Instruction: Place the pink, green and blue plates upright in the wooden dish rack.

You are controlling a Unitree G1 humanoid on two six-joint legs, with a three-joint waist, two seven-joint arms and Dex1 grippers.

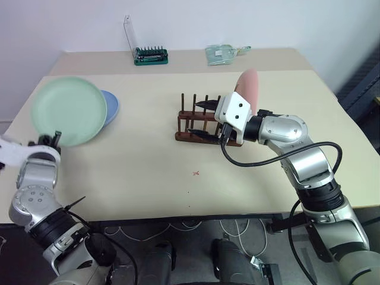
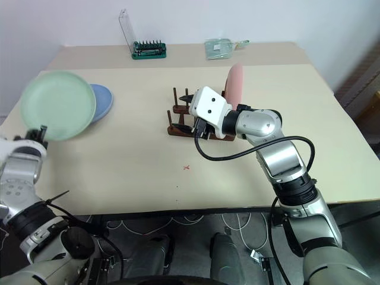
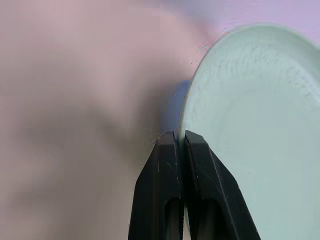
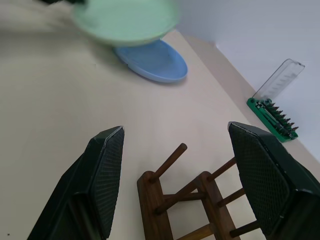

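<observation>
My left gripper (image 1: 54, 138) is clenched on the rim of the pale mint green round plastic plate (image 1: 68, 110), holding it tilted above the table's (image 1: 142, 172) left edge, over the light blue plate (image 1: 110, 105). My right gripper (image 4: 175, 185) hovers level, jaws released, at the dark wooden pegged dish rack (image 1: 199, 122) mid-table, where the salmon pink plate (image 1: 248, 89) stands upright.

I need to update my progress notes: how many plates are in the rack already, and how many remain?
One is done: the pink plate stands upright in the wooden dish rack. In hand: the left gripper is shut on the green plate, lifted off the table. Left: the blue plate lies flat. The right gripper is open at the rack.
</observation>
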